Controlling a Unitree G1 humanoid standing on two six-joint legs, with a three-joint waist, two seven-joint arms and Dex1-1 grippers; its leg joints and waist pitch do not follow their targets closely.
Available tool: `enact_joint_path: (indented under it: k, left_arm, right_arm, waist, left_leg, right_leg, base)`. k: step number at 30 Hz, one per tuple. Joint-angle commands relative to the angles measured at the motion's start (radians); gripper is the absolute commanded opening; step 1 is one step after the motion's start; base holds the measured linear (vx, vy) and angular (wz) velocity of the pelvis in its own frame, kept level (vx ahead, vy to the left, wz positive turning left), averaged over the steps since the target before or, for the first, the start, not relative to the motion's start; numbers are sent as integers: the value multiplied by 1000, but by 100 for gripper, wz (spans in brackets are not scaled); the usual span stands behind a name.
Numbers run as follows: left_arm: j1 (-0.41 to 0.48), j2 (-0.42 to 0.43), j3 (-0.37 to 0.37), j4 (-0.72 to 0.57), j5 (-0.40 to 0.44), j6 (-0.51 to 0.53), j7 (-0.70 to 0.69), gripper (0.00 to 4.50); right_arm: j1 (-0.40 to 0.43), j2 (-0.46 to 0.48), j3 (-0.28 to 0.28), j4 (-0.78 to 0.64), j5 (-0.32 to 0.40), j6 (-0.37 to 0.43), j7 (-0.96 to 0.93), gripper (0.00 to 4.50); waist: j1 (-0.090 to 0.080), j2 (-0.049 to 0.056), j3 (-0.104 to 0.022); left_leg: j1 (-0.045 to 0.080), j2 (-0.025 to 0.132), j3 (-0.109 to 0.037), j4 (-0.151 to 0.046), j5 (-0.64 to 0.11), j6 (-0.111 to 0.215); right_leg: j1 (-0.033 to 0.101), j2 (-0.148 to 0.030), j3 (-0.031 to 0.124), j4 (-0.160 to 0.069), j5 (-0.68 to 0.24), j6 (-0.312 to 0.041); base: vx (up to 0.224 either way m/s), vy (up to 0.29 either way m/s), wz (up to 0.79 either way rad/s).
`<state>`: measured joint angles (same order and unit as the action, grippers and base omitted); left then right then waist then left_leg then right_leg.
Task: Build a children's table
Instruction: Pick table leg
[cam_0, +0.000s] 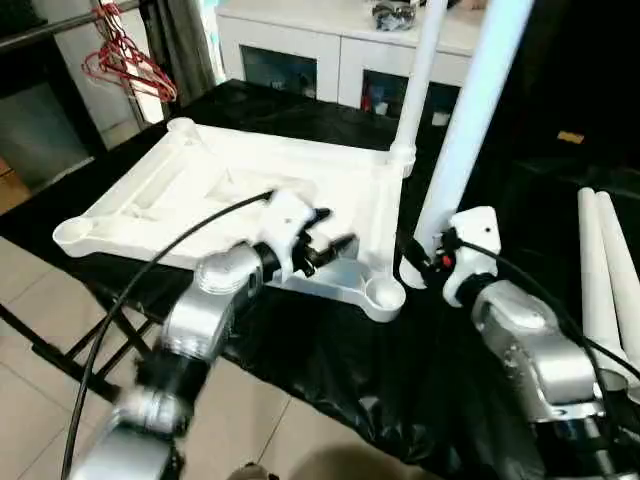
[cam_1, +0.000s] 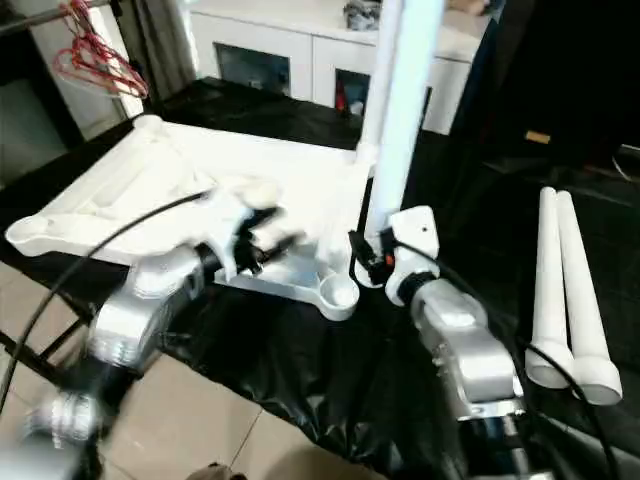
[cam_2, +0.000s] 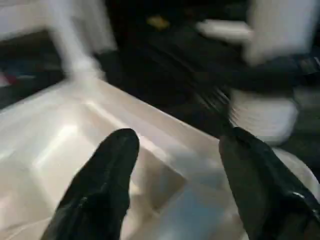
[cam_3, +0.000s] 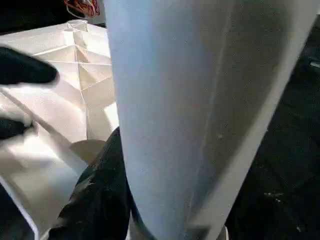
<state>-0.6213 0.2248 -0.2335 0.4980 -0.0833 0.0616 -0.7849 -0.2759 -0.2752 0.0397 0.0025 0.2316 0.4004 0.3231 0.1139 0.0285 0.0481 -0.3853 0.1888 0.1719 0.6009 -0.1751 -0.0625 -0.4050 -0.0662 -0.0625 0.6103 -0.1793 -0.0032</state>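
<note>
The children's table top (cam_0: 180, 185) lies upside down on the black-covered surface, ribbed underside up. One white leg (cam_0: 420, 70) stands upright in the far right corner socket. My right gripper (cam_0: 425, 262) is shut on a second leg (cam_0: 475, 110), held nearly upright with its lower end just right of the empty near right socket (cam_0: 385, 294). In the right wrist view that leg (cam_3: 200, 110) runs between the fingers (cam_3: 100, 200). My left gripper (cam_0: 325, 245) hovers open over the top's near right part, and its fingers (cam_2: 105, 185) are spread with nothing between them.
Two more white legs (cam_1: 565, 290) lie side by side on the black cloth at the right. A white cabinet with glass doors (cam_0: 330, 50) stands behind the table. Red hangers (cam_0: 125, 60) hang at the back left. Tiled floor (cam_0: 40, 290) lies below the near edge.
</note>
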Motion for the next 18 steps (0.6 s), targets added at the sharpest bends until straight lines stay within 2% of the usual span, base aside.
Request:
enact_joint_path:
  k: [1,2,4,5,6,7,10,14,16,17,18]
  left_arm:
    - [-24,5,-37,61,31,-15,-72,335]
    - [-47,21,-62,104,53,-14,-112,345]
    - [-80,47,-98,168,84,-29,-161,358]
    - [-112,65,-124,227,94,-34,-217,333]
    - [-115,67,-126,233,95,-34,-223,322]
    - [-133,68,-129,270,99,-53,-246,322]
    - [-168,61,-131,338,110,-66,-289,294]
    - [-222,52,-152,452,149,-116,-313,268]
    - [-238,48,-151,481,149,-128,-317,239]
    - [-249,47,-151,500,148,-132,-331,231]
    - [-255,46,-152,512,148,-134,-340,231]
  right_arm:
    - [-6,-10,-24,-26,7,-5,18,191]
    - [-7,-16,-26,-26,3,-8,24,191]
    - [-7,-26,-30,-30,2,-7,29,191]
    - [-7,-35,-38,-38,6,-1,32,191]
    - [-7,-35,-39,-40,6,0,32,191]
    - [-7,-39,-42,-44,12,5,34,191]
    - [-5,-45,-43,-46,12,6,40,191]
    - [-1,-49,-33,-47,3,6,54,191]
    - [-1,-50,-31,-47,1,5,57,191]
    - [-1,-49,-30,-46,-1,3,57,191]
    - [-1,-49,-30,-45,-3,2,57,191]
  waist:
    - [1,-9,-70]
    - [-1,20,-72]
    - [-6,5,-74]
    - [-7,9,-73]
    - [-9,7,-76]
    - [-9,13,-76]
    - [-9,14,-74]
    - [-11,18,-72]
    - [-10,25,-74]
    - [-10,37,-74]
    - [-12,30,-73]
  left_leg:
    - [15,33,-14,-74,-184,-10]
    - [18,30,-13,-69,-175,-7]
    - [15,27,-13,-67,-167,0]
    - [13,24,-13,-67,-165,4]
    - [14,24,-12,-65,-153,8]
    - [14,26,-13,-65,-148,9]
    - [16,27,-11,-63,-151,20]
    - [18,29,-12,-65,-182,19]
    - [17,30,-15,-64,-181,20]
    - [19,30,-15,-63,-185,18]
    - [19,30,-15,-65,-195,17]
  right_leg:
    - [52,-76,47,-70,-185,-126]
    - [48,-75,48,-69,-159,-140]
    - [57,-71,46,-67,-123,-152]
    - [58,-72,46,-69,-129,-153]
    - [60,-72,46,-67,-124,-160]
    - [60,-74,46,-65,-118,-168]
    - [60,-75,45,-68,-129,-192]
    - [60,-75,43,-73,-156,-201]
    - [62,-77,43,-70,-138,-212]
    - [60,-76,43,-70,-136,-214]
    - [63,-76,43,-72,-137,-218]
  base:
    - [0,0,0]
    - [0,0,0]
    - [0,0,0]
    - [0,0,0]
    - [0,0,0]
    - [0,0,0]
    - [0,0,0]
    - [0,0,0]
    - [0,0,0]
    - [0,0,0]
    - [0,0,0]
